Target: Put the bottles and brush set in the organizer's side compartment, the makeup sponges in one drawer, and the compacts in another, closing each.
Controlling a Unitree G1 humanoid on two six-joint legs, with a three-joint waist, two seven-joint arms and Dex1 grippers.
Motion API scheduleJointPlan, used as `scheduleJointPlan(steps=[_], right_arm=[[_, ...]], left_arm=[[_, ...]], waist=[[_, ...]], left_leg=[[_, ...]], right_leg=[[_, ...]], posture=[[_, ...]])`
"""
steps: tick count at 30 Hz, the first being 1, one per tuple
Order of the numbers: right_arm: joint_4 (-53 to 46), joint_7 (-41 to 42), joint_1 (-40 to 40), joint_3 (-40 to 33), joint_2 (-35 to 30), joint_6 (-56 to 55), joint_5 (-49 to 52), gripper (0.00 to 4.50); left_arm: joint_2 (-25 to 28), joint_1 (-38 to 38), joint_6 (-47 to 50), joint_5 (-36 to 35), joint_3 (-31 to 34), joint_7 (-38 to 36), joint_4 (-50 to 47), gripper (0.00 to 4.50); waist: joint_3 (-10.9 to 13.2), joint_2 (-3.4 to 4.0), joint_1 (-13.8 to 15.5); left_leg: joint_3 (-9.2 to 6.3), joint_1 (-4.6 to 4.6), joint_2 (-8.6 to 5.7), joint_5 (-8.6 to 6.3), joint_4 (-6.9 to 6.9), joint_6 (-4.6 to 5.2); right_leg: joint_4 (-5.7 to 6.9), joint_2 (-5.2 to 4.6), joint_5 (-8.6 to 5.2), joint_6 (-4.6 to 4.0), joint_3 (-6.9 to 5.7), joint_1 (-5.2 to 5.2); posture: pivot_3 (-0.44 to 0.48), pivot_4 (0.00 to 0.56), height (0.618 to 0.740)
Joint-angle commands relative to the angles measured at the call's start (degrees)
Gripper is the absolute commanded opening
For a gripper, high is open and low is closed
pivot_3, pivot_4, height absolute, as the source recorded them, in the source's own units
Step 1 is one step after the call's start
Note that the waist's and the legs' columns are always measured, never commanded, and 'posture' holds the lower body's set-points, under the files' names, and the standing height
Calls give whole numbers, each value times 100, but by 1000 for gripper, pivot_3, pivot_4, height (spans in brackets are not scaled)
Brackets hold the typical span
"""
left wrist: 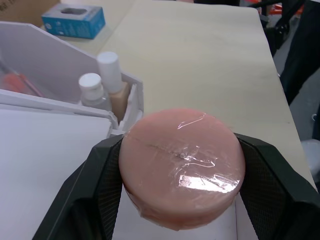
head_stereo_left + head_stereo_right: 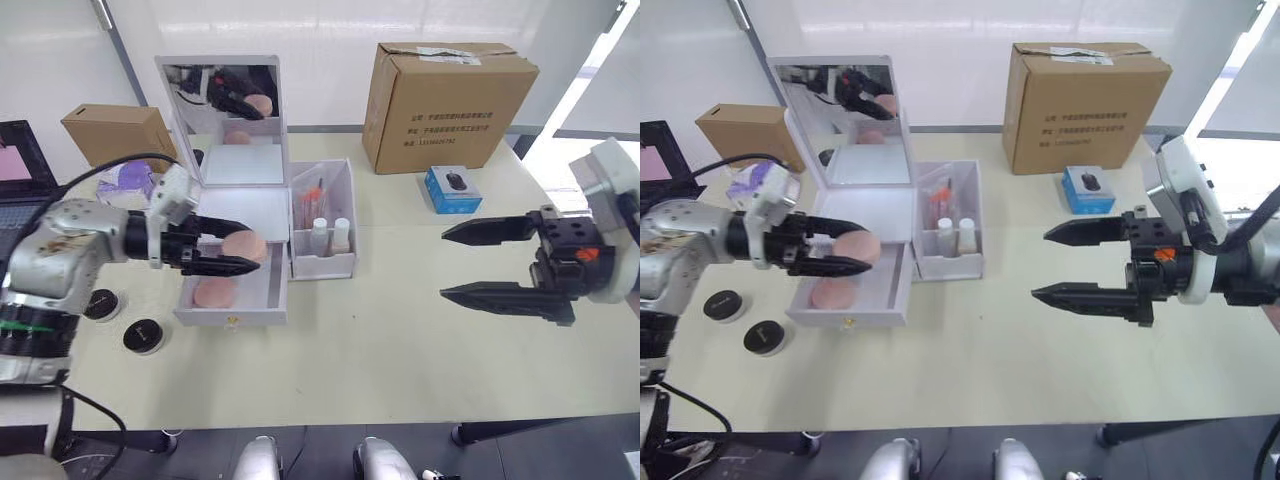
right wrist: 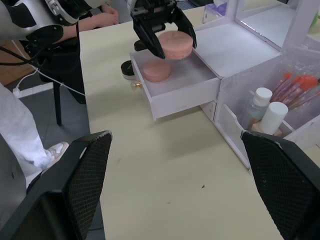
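Note:
My left gripper [image 2: 250, 248] is shut on a round pink makeup sponge [image 1: 182, 167] wrapped in clear film, held just above the open upper drawer [image 2: 232, 300] of the white organizer [image 2: 245, 195]. A second sponge [image 2: 214, 292] lies inside that drawer. The side compartment [image 2: 325, 262] holds two white-capped bottles [image 2: 320, 236] and the brush set [image 2: 312, 195] with orange handles. Two black-lidded compacts [image 2: 145, 335] sit on the table left of the drawer. My right gripper [image 2: 442, 264] hovers open over the table, well right of the organizer, holding nothing.
A large cardboard box [image 2: 447, 100] and a small blue box [image 2: 452, 189] stand at the back right. A small cardboard box [image 2: 118, 135] and a laptop [image 2: 18, 170] are at the back left. The mirror lid [image 2: 222, 105] stands upright. A person's hand [image 3: 102, 20] rests at the table's left end.

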Motion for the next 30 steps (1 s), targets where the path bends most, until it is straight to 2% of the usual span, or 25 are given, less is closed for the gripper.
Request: scheduleJointPlan(steps=[1,8,14,16,19,23,30], right_arm=[[-257,-364,214,-634,-155,125,432,4500],[-464,-866,699,-1091,-285,103,958,4500],[-437,-1080,787,-1130,-446,-33,1203,4500],[-417,-1092,802,-1094,-487,-81,1209,4500],[-377,-1096,787,-1023,-546,-159,1214,4500],[-311,-1022,775,-942,-610,-250,1163,4500],[-139,-793,576,-516,-695,-514,1024,4500]], left_arm=[[-128,-176,-653,422,-143,-427,271,2939],[-367,-264,-1041,735,-191,-773,662,2939],[-512,-242,-1100,855,-131,-818,792,2939],[-536,-230,-1092,835,-98,-877,794,3665],[-532,-245,-1005,826,-40,-852,826,4487],[-480,-243,-915,757,100,-840,780,4487],[-375,-68,-51,256,663,-505,126,4487]], waist=[[0,0,7],[0,0,28],[0,-1,29],[0,-1,27],[0,-1,28],[0,-1,28],[0,-1,25]], left_leg=[[-1,0,-1,0,0,1],[-3,-4,-1,1,3,2],[-3,-6,-2,2,5,4],[-3,-5,-2,3,5,5],[-4,-5,-2,4,5,6],[-4,-5,-2,4,5,6],[-5,-4,-1,4,5,7]], right_leg=[[2,0,0,-2,0,2],[-1,-2,0,5,-1,4],[-2,-4,0,9,-2,7],[-1,-4,0,9,-1,7],[-1,-3,0,11,-1,7],[-1,-4,-8,24,-2,7],[-1,-4,-11,29,-2,8]], posture=[[0,150,740],[0,150,740],[0,150,740],[0,150,740],[0,150,740],[0,150,740],[0,150,740]])
